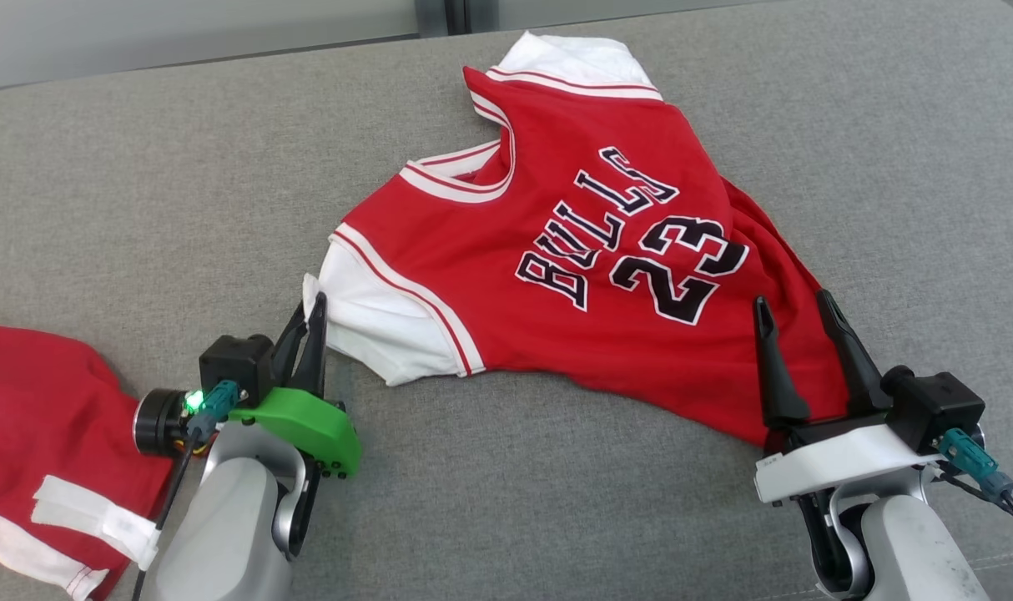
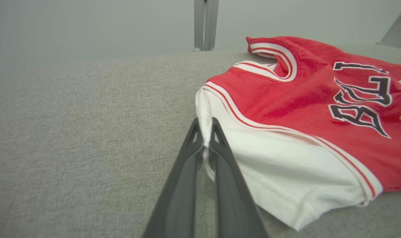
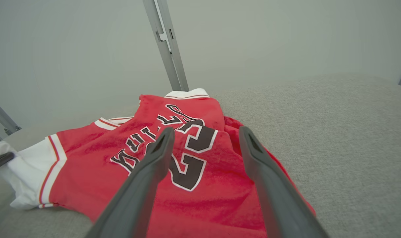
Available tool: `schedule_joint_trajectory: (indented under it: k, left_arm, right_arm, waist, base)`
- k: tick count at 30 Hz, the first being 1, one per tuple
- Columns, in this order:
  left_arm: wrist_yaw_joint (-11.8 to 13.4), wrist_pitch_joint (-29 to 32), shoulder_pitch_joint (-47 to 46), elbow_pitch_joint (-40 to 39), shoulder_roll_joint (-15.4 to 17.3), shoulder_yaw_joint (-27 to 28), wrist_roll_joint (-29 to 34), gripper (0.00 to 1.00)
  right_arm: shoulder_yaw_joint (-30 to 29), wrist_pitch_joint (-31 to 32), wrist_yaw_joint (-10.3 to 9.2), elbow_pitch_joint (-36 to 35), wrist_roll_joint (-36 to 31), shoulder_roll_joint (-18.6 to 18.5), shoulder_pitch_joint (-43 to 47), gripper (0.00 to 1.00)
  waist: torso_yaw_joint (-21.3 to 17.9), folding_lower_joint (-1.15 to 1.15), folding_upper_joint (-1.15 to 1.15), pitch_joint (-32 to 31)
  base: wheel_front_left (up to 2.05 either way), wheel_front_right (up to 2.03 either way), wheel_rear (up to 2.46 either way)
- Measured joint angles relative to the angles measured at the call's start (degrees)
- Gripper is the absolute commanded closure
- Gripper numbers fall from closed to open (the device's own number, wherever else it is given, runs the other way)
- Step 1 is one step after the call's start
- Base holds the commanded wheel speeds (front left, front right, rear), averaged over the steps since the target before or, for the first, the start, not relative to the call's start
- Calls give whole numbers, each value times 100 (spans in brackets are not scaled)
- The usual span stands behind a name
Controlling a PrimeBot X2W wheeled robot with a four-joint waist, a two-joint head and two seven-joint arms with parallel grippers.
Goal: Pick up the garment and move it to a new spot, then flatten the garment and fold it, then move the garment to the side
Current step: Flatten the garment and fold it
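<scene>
On grey fabric (image 1: 139, 167), pale wall (image 1: 139, 42) behind: jersey sleeve (image 1: 373, 325) clamped in left gripper (image 1: 313, 305); right gripper (image 1: 792, 299) spread, empty; second red garment (image 1: 39, 401), eight o'clock, head view.

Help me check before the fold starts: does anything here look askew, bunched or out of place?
The jersey lies crooked and rumpled on the grey cushion, one side bunched into folds near the open right gripper. The left gripper is shut on the white sleeve edge. A second red garment lies beside the left arm.
</scene>
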Motion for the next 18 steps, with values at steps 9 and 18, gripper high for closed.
schedule_joint_trajectory:
  k: [9,18]
  left_arm:
    - [204,-9,438,-694,-126,612,-158,0]
    - [85,-9,1222,-1866,-301,1233,-132,0]
  right_arm:
    - [-96,0,0,-40,-32,-1,98,0]
    - [-99,0,0,-235,-20,1,274,0]
  waist:
    - [77,0,0,-229]
    - [247,0,0,-406]
  base:
    - [0,0,0]
    - [0,0,0]
